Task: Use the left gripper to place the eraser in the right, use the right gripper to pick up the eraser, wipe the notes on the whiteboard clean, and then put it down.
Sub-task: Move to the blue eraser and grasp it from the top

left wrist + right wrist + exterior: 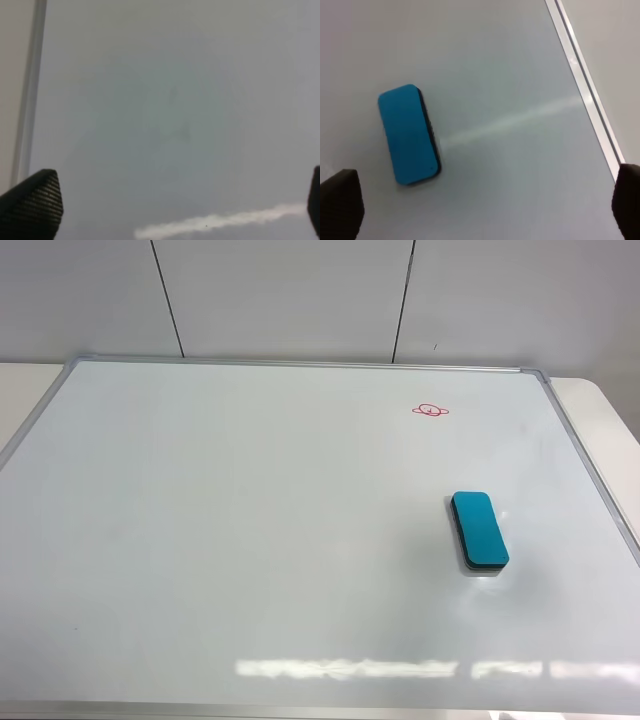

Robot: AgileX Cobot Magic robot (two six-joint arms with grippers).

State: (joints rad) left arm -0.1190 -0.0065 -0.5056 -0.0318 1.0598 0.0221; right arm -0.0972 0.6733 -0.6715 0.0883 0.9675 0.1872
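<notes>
The teal-blue eraser (479, 530) lies flat on the right half of the whiteboard (250, 520), below the small red notes (430, 410). No arm shows in the exterior high view. In the right wrist view the eraser (409, 134) lies on the board ahead of my right gripper (485, 210), whose fingertips (340, 200) stand wide apart and empty. In the left wrist view my left gripper (175, 205) is open and empty over bare board, with the fingertips (32, 202) at the frame corners. The board's silver frame (27, 100) runs beside it.
The silver frame (585, 95) of the whiteboard runs well to the right of the eraser. A cream table surface (610, 410) shows beyond the board's right edge. A panelled wall (300, 295) stands behind.
</notes>
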